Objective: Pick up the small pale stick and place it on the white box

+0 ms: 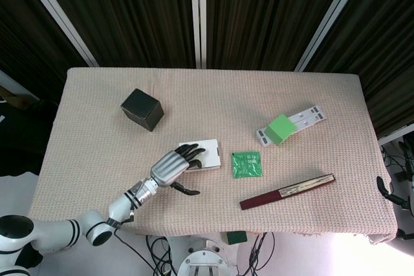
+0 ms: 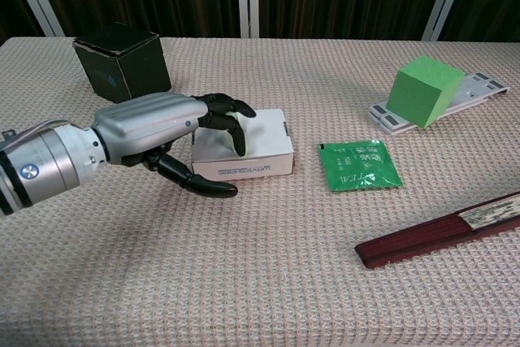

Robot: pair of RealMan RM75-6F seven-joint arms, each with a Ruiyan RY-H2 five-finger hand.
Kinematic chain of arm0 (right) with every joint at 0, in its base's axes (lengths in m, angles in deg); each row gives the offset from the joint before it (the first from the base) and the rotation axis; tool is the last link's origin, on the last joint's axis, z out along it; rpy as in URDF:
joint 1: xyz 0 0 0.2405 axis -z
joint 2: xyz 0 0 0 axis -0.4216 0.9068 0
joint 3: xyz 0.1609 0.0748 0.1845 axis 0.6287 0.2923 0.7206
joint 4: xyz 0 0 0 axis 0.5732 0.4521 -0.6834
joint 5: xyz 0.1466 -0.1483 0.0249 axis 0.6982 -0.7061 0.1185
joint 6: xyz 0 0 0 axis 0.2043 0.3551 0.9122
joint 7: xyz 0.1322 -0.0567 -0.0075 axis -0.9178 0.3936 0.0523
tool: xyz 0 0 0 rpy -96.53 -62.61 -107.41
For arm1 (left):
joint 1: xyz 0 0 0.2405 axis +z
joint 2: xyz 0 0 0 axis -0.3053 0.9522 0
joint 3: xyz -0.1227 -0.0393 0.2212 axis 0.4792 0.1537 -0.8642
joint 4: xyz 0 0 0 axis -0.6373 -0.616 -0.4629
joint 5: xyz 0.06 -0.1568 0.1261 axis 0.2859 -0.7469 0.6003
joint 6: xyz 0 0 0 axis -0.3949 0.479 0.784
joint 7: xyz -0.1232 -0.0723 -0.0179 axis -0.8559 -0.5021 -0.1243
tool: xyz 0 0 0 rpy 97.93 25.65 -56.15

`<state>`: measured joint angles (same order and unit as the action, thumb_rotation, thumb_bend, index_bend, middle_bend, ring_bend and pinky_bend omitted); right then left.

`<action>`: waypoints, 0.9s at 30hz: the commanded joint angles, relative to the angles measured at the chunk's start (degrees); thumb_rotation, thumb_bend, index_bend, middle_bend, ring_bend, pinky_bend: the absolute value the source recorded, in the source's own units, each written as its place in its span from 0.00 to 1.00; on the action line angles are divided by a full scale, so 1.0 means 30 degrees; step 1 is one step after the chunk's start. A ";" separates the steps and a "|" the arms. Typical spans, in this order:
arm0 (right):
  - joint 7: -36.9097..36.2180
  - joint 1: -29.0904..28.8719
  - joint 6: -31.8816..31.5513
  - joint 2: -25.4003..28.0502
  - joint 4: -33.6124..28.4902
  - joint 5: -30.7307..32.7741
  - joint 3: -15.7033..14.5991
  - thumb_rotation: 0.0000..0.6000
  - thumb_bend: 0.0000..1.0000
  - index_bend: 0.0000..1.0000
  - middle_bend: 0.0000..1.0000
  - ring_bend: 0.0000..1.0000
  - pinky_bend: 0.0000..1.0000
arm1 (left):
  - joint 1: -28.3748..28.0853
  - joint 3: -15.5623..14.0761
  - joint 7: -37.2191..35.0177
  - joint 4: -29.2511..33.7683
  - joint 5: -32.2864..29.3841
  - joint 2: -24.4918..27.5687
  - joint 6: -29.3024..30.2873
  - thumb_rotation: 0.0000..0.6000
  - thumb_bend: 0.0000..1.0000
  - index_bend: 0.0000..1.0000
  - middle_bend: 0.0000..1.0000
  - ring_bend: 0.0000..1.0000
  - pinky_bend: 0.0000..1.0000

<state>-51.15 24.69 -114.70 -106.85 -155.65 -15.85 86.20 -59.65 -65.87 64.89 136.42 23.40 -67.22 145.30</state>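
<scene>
The white box point(image 1: 209, 154) point(image 2: 262, 157) lies flat near the middle of the table's front half. My left hand point(image 1: 171, 167) point(image 2: 152, 131) reaches over it from the left, its dark fingers point(image 2: 226, 109) curled down onto the box top and its thumb stretched along the cloth in front of the box. The small pale stick does not show in either view; the fingers cover the spot on the box where it would be. I cannot make out whether the hand still holds it. My right hand shows partly at the right edge of the head view.
A black cube point(image 1: 142, 109) point(image 2: 122, 61) stands behind the hand at the left. A green tea packet point(image 1: 246, 163) point(image 2: 359, 164) lies right of the box. A dark red folded fan point(image 1: 288, 191) point(image 2: 447, 229) lies near the front right. A green cube point(image 1: 281, 127) point(image 2: 424, 91) rests on a white strip point(image 1: 309, 116).
</scene>
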 commanded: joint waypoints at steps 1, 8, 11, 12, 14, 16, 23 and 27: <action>-0.0014 0.0002 0.0009 -0.0009 0.0022 0.0003 -0.0006 0.76 0.35 0.00 0.00 0.00 0.00 | -0.0015 0.0044 -0.0190 -0.0030 -0.0013 -0.0004 -0.0009 0.30 0.03 0.32 0.08 0.00 0.14; -0.0080 -0.0002 0.0049 -0.0042 0.0103 0.0066 0.0014 0.76 0.35 0.00 0.00 0.00 0.00 | -0.0040 -0.0025 -0.0491 -0.0261 0.0015 -0.0169 -0.0089 0.32 0.03 0.31 0.08 0.00 0.14; -0.0085 -0.0004 0.0051 -0.0045 0.0112 0.0069 0.0020 0.76 0.35 0.00 0.00 0.00 0.00 | -0.0084 -0.0037 -0.0586 -0.0444 -0.0072 -0.0238 -0.0270 0.34 0.03 0.30 0.08 0.00 0.14; -0.0093 -0.0005 0.0057 -0.0046 0.0115 0.0075 0.0022 0.77 0.35 0.00 0.00 0.00 0.00 | -0.0103 -0.0049 -0.0596 -0.0481 -0.0122 -0.0236 -0.0372 0.34 0.03 0.30 0.08 0.00 0.14; -0.0096 -0.0008 0.0075 -0.0048 0.0131 0.0103 0.0031 0.76 0.35 0.00 0.00 0.00 0.00 | -0.0141 -0.0067 -0.0554 -0.0527 -0.0213 -0.0215 -0.0557 0.34 0.03 0.31 0.08 0.00 0.14; -0.0108 -0.0016 0.0100 -0.0049 0.0149 0.0128 0.0042 0.76 0.35 0.00 0.00 0.00 0.00 | -0.0147 -0.0068 -0.0512 -0.0537 -0.0267 -0.0207 -0.0624 0.35 0.03 0.31 0.08 0.00 0.14; -0.0138 -0.0042 0.0066 -0.0038 0.0124 0.0090 0.0074 0.76 0.35 0.00 0.00 0.00 0.00 | -0.0091 0.0051 -0.0710 -0.0428 -0.0032 -0.0160 -0.0110 0.34 0.03 0.31 0.08 0.00 0.14; -0.0166 -0.0028 0.0034 -0.0028 0.0119 0.0074 0.0072 0.76 0.35 0.00 0.00 0.00 0.00 | 0.0006 0.0195 -0.0911 -0.0311 0.0110 -0.0003 0.0395 0.35 0.03 0.21 0.08 0.00 0.14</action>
<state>-51.64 24.60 -114.60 -106.94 -155.29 -15.63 86.42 -59.72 -65.43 62.32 135.36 23.63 -67.37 146.28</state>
